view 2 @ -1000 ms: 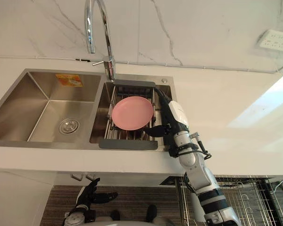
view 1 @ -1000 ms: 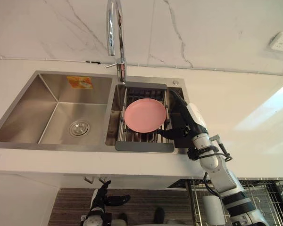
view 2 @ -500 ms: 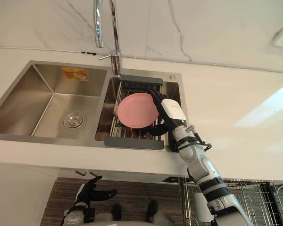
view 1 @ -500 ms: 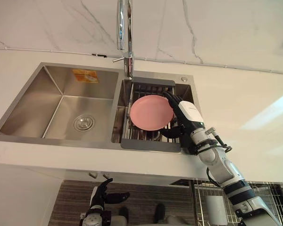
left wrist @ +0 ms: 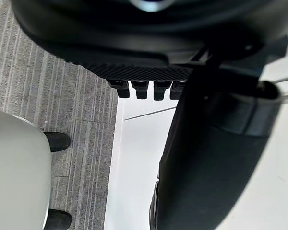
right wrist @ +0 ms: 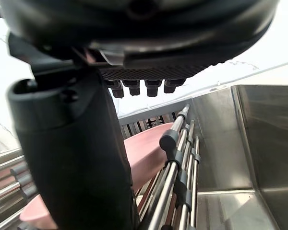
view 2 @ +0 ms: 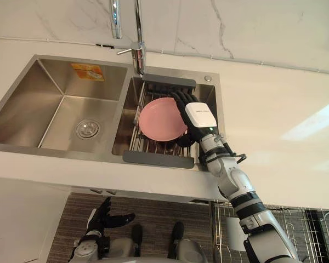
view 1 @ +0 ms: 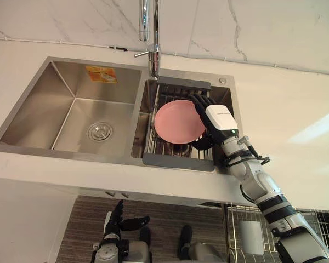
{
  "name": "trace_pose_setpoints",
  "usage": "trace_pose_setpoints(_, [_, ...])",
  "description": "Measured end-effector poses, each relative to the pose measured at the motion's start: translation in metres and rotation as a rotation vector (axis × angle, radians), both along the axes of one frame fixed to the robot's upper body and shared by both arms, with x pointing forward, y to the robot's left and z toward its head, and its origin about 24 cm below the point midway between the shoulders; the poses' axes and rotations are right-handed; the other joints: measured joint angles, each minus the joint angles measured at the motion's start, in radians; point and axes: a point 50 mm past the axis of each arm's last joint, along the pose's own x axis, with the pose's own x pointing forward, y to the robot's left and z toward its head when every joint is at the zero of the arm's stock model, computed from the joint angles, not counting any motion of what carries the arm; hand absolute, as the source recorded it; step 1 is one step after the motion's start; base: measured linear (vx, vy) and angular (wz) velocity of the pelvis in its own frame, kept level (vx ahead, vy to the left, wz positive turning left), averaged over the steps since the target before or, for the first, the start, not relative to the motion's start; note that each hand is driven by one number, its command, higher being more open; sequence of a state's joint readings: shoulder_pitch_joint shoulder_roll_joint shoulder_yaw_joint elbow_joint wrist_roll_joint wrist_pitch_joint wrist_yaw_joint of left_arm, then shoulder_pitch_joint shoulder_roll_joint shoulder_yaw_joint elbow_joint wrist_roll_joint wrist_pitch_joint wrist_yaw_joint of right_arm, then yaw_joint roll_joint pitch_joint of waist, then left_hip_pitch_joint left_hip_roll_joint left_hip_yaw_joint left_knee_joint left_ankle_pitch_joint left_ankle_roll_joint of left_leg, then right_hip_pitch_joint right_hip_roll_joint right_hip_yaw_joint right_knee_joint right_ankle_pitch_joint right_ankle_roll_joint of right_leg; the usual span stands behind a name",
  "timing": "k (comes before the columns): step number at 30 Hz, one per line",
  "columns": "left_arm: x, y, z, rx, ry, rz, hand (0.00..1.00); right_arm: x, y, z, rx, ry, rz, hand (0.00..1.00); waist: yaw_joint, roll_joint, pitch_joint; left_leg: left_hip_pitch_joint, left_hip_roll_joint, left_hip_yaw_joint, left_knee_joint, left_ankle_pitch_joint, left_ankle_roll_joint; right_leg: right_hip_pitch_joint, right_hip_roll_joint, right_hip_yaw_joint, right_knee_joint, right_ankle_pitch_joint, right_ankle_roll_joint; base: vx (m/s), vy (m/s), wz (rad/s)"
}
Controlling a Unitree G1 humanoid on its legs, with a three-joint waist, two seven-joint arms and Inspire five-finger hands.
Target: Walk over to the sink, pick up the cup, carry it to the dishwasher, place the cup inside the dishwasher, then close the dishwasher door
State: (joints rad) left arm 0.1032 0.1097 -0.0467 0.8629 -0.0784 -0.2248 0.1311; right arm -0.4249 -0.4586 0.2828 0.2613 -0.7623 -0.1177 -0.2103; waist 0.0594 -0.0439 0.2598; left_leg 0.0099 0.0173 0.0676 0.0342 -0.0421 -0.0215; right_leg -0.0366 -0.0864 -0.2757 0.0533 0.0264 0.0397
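- Where the right hand (view 1: 219, 118) reaches over the sink (view 1: 71, 115), its fingers (view 1: 200, 102) are straight and spread above the right rim of a pink plate (view 1: 175, 121), so the hand is open.
- Its thumb (right wrist: 77, 158) sits at the plate's near edge; I cannot tell whether it touches.
- No cup can be made out; the pink plate lies tilted on a drain rack (view 1: 178, 160) across the right basin, just below the tap (view 1: 152, 33).
- In the right wrist view the plate shows past the thumb, beside the rack's bars.
- The left basin holds a drain (view 1: 100, 131) and a yellow sticker (view 1: 101, 74) on its back wall.
- The left hand (view 1: 116, 222) hangs below the white desk (view 1: 285, 109) over the floor (view 1: 170, 219), fingers relaxed and apart.
- A wire basket (view 1: 323, 219) shows under the desk edge at right.
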Motion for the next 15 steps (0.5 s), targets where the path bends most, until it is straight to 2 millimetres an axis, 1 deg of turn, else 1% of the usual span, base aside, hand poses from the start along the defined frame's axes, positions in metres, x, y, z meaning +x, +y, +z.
trace_pose_setpoints(4, [0.001, -0.001, 0.000, 0.001, -0.003, 0.002, 1.00, 0.001, -0.003, 0.000, -0.008, -0.033, -0.044, 1.00, 0.002, 0.006, 0.005, -0.013, 0.002, 0.004, 0.005, 0.000, 0.000, -0.010, 0.000, -0.004, 0.005, -0.001, -0.002, -0.05, -0.019, 0.03])
trace_pose_setpoints(10, [0.007, -0.004, 0.002, 0.004, -0.019, 0.006, 1.00, 0.008, -0.002, 0.013, 0.006, -0.102, -0.090, 1.00, 0.005, 0.023, 0.038, -0.024, 0.005, 0.005, 0.008, 0.004, 0.007, -0.028, 0.000, -0.004, 0.024, -0.004, -0.008, -0.04, -0.021, 0.00])
trace_pose_setpoints(15, [0.011, -0.004, 0.002, 0.005, -0.018, 0.003, 1.00, 0.008, -0.003, 0.014, 0.015, -0.133, -0.127, 1.00, 0.010, 0.024, 0.039, -0.037, 0.006, 0.000, 0.012, 0.007, 0.011, -0.037, 0.000, -0.012, 0.028, -0.005, -0.010, 0.00, -0.010, 0.03])
